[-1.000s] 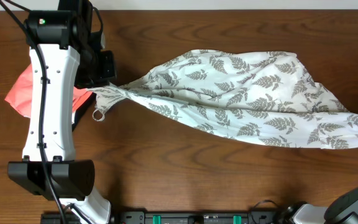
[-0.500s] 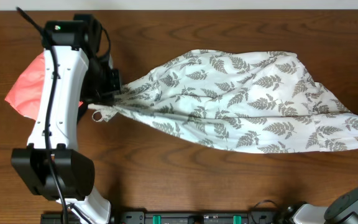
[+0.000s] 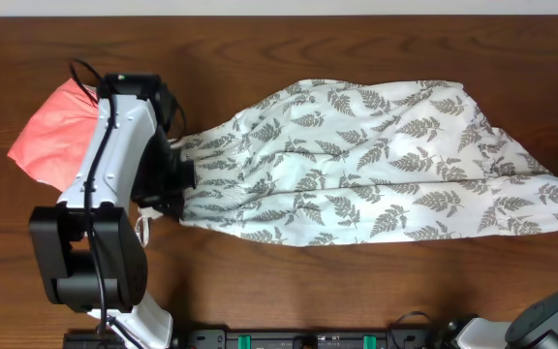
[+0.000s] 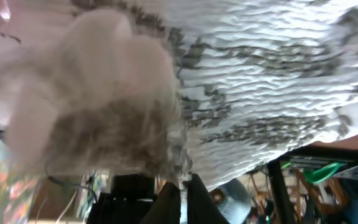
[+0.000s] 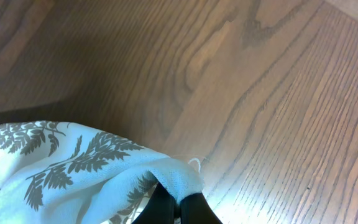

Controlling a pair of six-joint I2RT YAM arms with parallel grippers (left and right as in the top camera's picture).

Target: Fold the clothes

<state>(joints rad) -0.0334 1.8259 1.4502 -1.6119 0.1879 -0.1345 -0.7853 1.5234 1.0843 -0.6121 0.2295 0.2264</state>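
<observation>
Fern-print dress [image 3: 356,165] stretched across table [image 3: 289,291] middle, reaching right edge. Left end effector [image 3: 178,176] clenched on strap end; right end effector [image 5: 180,202] clenched on hem corner. Step, I judge: spreading flat before first fold. Next move needs even tension, both ends lowered together.

The dress [image 3: 376,160] is white, printed all over with grey-green fern leaves. The other garment [image 3: 46,136] is plain coral-pink. My left arm [image 3: 114,155] has a white shell with black joints and cables. The table [image 3: 356,291] is dark brown with wavy wood grain.
</observation>
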